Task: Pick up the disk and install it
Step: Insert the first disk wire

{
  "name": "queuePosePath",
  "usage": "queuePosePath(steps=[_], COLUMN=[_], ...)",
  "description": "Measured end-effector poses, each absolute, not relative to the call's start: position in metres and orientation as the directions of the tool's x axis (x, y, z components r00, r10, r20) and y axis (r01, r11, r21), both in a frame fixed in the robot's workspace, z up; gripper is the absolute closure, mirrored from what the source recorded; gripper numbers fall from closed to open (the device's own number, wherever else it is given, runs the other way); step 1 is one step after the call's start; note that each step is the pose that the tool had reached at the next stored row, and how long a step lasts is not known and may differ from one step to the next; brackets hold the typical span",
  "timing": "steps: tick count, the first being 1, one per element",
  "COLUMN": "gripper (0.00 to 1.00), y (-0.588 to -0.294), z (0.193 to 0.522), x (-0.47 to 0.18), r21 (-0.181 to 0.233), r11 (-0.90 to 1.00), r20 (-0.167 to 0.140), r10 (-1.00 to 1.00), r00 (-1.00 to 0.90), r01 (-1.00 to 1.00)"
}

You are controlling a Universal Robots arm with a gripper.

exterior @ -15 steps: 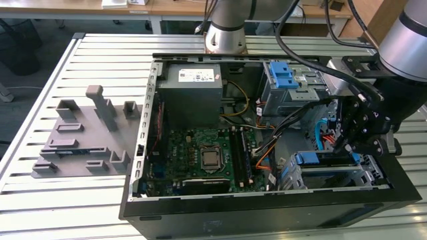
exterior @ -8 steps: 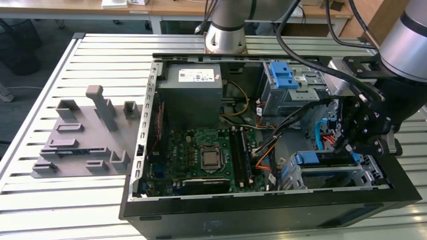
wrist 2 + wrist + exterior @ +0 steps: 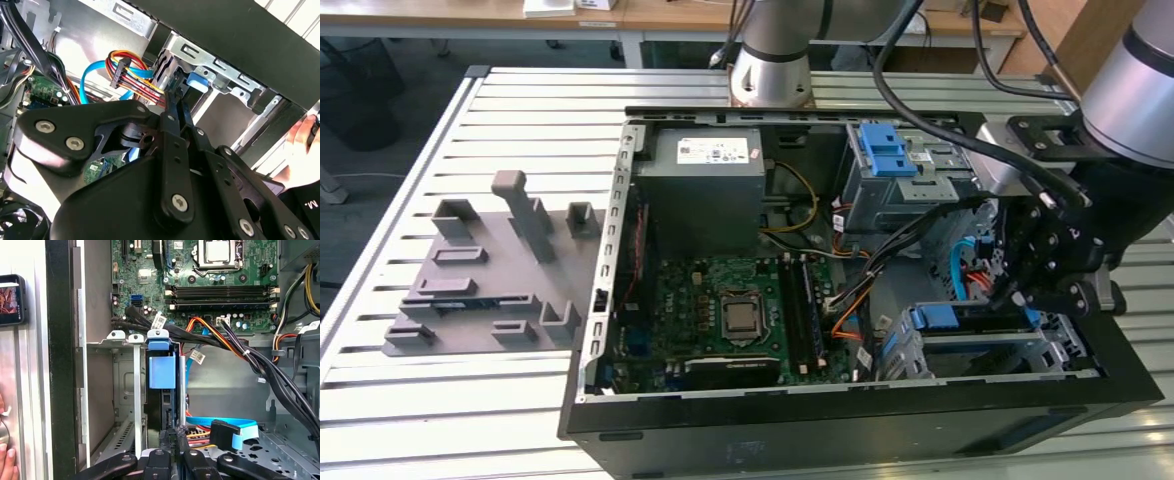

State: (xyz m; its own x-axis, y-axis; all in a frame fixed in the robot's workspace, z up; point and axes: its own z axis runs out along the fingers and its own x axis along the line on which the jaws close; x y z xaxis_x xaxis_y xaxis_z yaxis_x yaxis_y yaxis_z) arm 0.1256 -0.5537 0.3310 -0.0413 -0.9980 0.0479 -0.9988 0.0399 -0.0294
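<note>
Disk (image 3: 162,372): stands on edge in the grey drive cage (image 3: 125,390) at the case's front corner, blue carrier tab uppermost, seen in the first wrist view. Gripper (image 3: 1034,285): poised directly over that cage; its fingers are nearly closed. Motherboard (image 3: 727,315): exposed mid-case. Power supply (image 3: 707,170): rear corner. Grey fixture block (image 3: 487,275): on the counter (image 3: 520,400), beside the case.

case (image 3: 854,420) centre of tabletop (image 3: 520,400) | fixture block (image 3: 487,275) at 9 o'clock | PSU (image 3: 707,180) 12 o'clock inside | motherboard (image 3: 734,315) 6 o'clock | end effector (image 3: 1041,265) 3 o'clock
</note>
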Motion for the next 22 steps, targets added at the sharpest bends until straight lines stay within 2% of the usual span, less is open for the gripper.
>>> queuePosePath(steps=[13,15,16,22], gripper=[0.83,0.82,0.76,0.76], y=[-0.5537,-0.5537,-0.5537,-0.5532], z=[0.3267,0.3264,0.3266,0.3347], x=[0.1258,0.1258,0.1258,0.1258], r21=[-0.029,-0.029,-0.029,-0.029], r11=[0.040,0.040,0.040,0.040], r20=[0.048,0.047,0.047,0.048], r10=[-0.998,-0.998,-0.998,-0.998], r00=[-0.041,-0.041,-0.041,-0.041], r01=[-0.999,-0.999,-0.999,-0.999])
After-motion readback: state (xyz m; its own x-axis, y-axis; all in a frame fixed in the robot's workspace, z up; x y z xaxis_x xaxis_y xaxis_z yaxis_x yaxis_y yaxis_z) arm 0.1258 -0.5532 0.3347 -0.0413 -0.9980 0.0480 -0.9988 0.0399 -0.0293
